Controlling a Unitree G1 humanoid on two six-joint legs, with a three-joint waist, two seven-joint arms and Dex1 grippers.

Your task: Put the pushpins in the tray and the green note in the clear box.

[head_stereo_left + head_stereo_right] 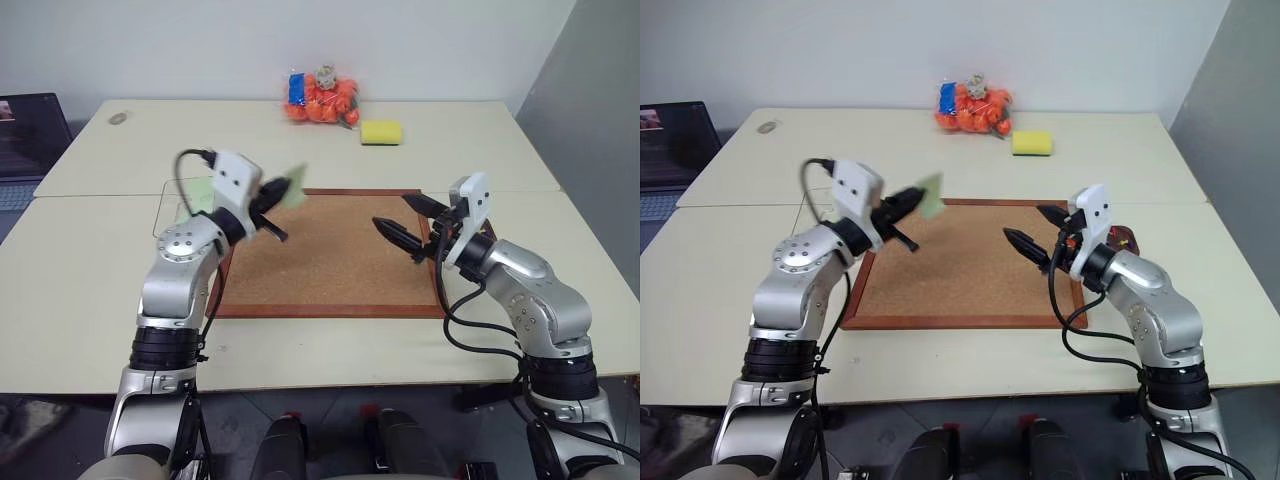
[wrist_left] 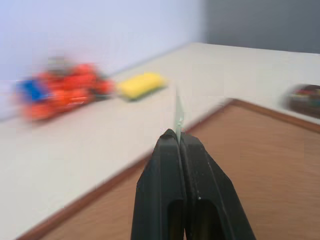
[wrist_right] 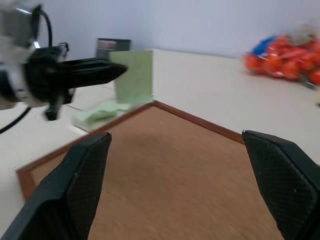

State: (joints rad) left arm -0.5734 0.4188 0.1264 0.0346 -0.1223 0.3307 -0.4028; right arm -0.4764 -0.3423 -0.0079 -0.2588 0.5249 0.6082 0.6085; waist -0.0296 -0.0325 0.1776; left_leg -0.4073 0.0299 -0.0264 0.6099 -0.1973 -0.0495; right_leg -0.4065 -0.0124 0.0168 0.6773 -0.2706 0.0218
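While the right eye view shows the tray as a dark oval just behind the right gripper, right of centre, the left eye view shows the clear box at centre left holding some pale green paper. The left gripper is pinched closed on the green note, which sticks up from its fingertips above the corkboard's upper left corner. The right gripper's fingers stand wide apart and hold nothing.
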